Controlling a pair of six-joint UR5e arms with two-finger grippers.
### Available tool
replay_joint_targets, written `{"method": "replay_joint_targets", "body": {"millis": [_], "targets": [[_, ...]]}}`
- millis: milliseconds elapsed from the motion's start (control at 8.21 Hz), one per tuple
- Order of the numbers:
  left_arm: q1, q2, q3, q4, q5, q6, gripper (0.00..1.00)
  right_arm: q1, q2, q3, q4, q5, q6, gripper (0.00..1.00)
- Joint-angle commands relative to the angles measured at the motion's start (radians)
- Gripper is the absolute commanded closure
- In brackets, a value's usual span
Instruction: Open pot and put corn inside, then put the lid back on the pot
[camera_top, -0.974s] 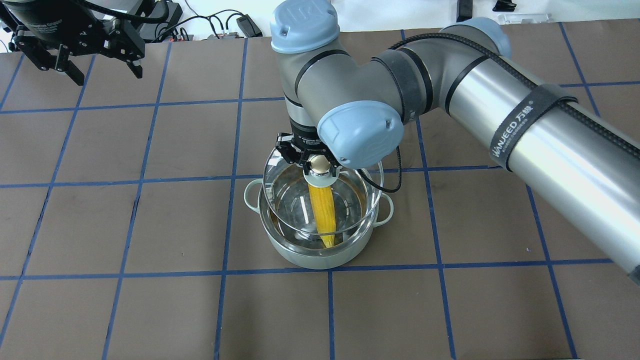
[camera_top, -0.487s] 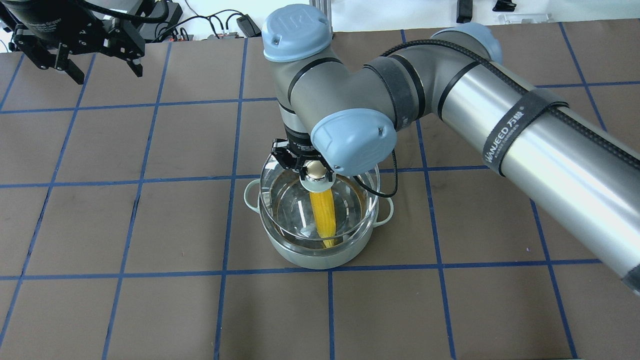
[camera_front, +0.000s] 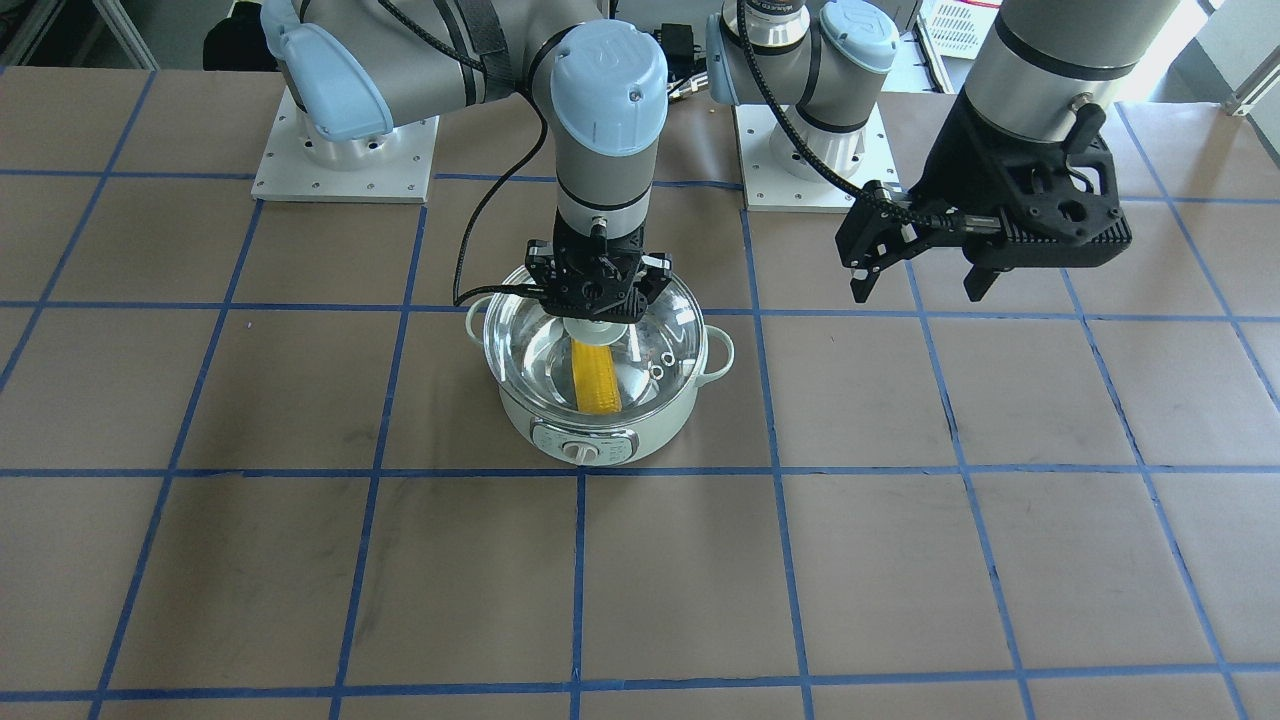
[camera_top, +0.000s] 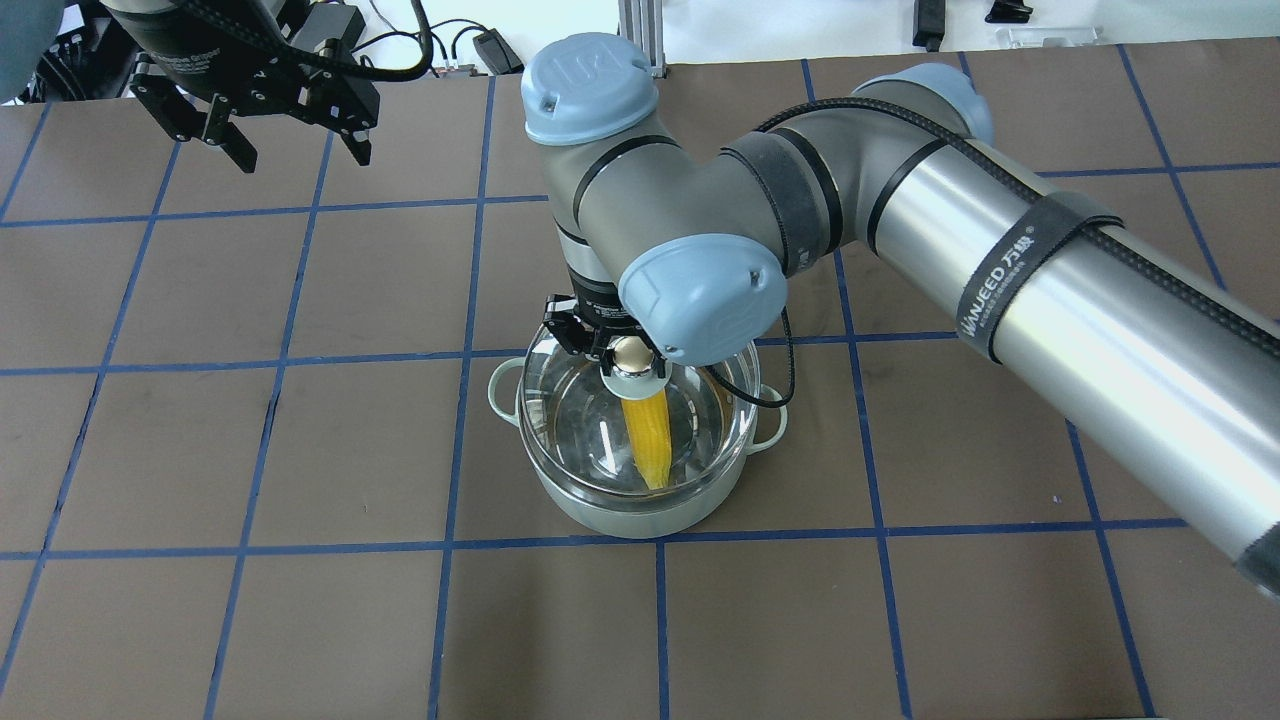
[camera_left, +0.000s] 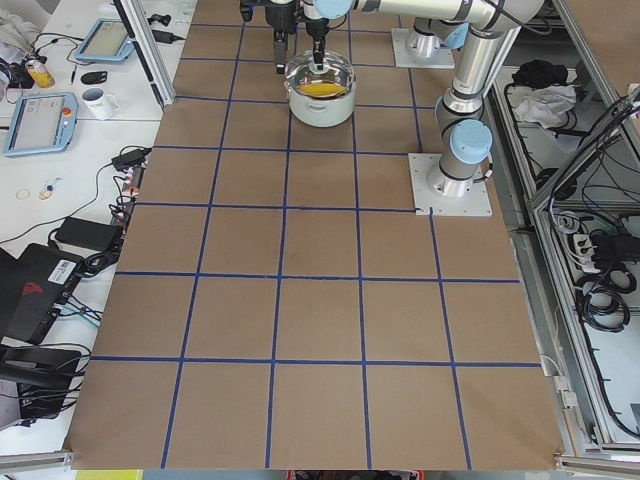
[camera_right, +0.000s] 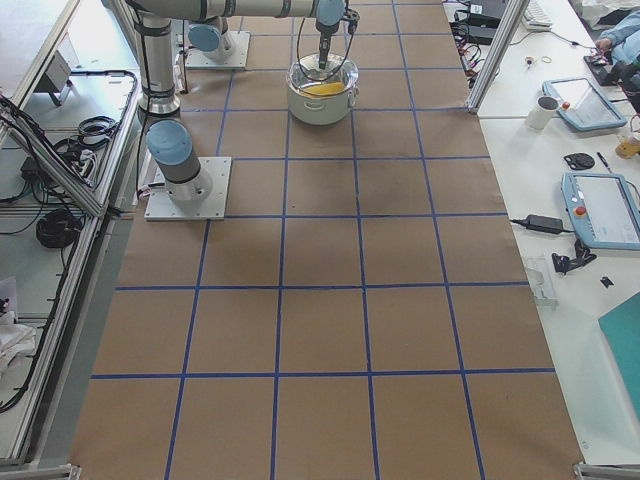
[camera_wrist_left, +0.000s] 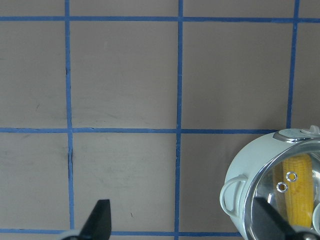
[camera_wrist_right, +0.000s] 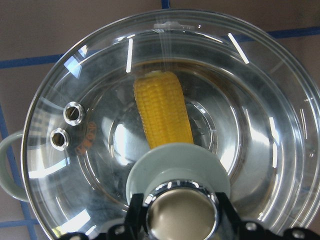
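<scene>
The lid (camera_top: 585, 420) is sitting lower than a second ago; I'm clamping its knob in the right gripper (camera_top: 628, 352), straight above the pot (camera_top: 620, 512), rims nearly concentric. The corn (camera_top: 648, 440) is lying inside; the left gripper (camera_top: 303, 157) is hanging wide, upper left.

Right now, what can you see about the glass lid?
The lid is round, clear glass, so the yellow corn shows through it. It has two little metal-ringed holes near one edge and a pale green knob base with a shiny top. The right claw pinches that knob. It's level over the pale green pot, at its rim; whether it's fully down I can't tell.
</scene>
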Motion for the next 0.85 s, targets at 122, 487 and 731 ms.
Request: {"method": "replay_joint_targets", "body": {"millis": [122,487,731], "targets": [[-0.012,0.004,-0.001,0.000,0.004,0.002,0.00,0.000,0.002,0.002,-0.002,0.041,-0.005,0.79],[-0.012,0.004,-0.001,-0.009,0.003,0.008,0.00,0.000,0.002,0.002,-0.001,0.041,-0.011,0.79],[-0.012,0.002,-0.003,-0.009,0.003,0.008,0.00,0.000,0.002,0.002,0.005,0.039,-0.015,0.79]]}}
